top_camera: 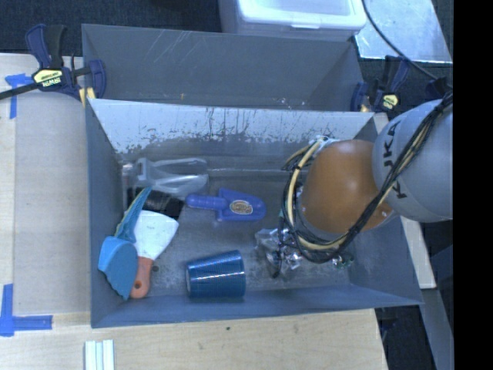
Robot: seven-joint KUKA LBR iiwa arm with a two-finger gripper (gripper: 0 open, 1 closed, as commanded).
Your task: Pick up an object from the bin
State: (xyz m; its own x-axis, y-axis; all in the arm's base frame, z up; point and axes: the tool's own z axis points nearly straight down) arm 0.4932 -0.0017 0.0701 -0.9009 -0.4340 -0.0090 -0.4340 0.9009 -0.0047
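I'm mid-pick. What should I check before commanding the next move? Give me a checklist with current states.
1. Gripper low in the bin, right of the blue cup: ok.
2. Blue cup lying on its side, nothing on top: ok.
3. Anything held by the gripper: cannot tell.
4. Blue-handled tool apart from the gripper: ok.
5. White piece and blue brush at the left, away from the gripper: ok.
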